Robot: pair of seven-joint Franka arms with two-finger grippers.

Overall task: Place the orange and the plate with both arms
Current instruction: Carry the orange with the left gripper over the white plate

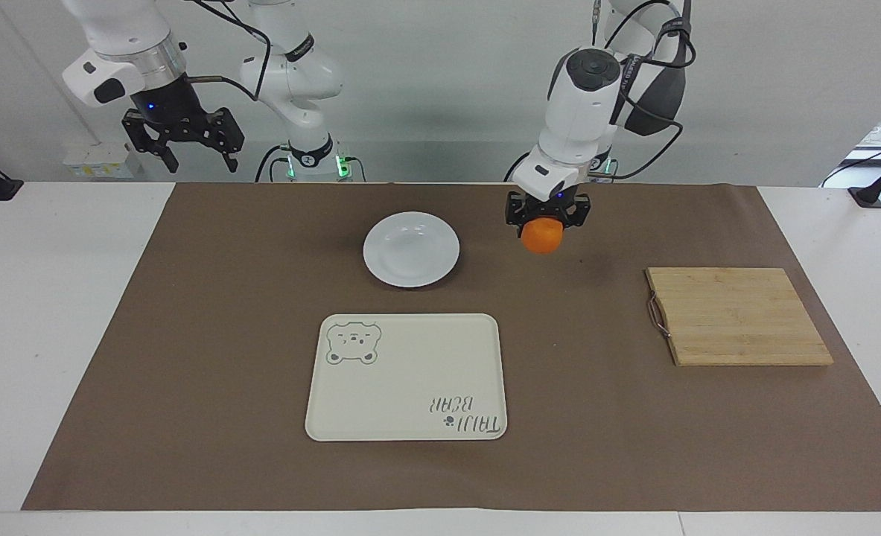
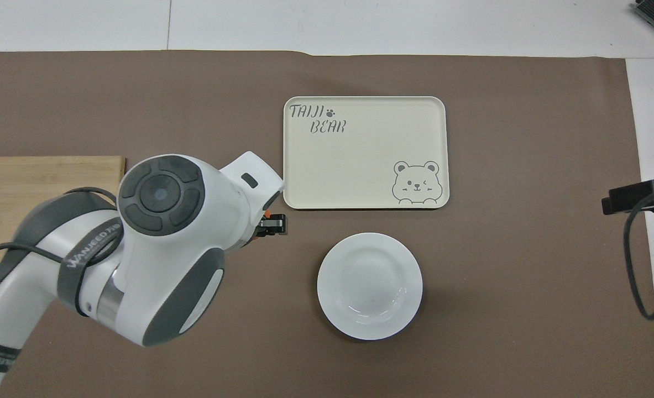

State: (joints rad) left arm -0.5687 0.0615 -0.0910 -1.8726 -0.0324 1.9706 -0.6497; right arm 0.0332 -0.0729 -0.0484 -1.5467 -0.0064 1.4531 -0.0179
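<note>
The orange [image 1: 542,236] hung clear of the table, clenched in the left gripper [image 1: 546,223], whose fingers pinched it from both sides. In the overhead view only a sliver of orange [image 2: 268,212] showed past the bulk of the left arm, just off the near corner of the tray. It was over bare brown mat [image 1: 187,335], between the white plate [image 1: 411,249] and the bamboo cutting board [image 1: 738,316], and closer to the plate.

The relation that mattered was simple: the plate lay beside the held fruit, toward the right arm's end of the table and at about the same distance from the robots, so a mostly sideways carry followed by a descent would probably bring the orange over its centre. The orange is round, so no axis needed lining up.

The right gripper [image 1: 185,141] waited high over its own end of the table, near its base, fingers spread and holding nothing. Of the two, the left gripper was much nearer the plate.

The plate held nothing. The cream bear tray [image 1: 406,377], farther from the robots than the plate, was also empty, as was the cutting board at the left arm's end of the mat. Judging by this, neither orange nor plate had yet been placed.
</note>
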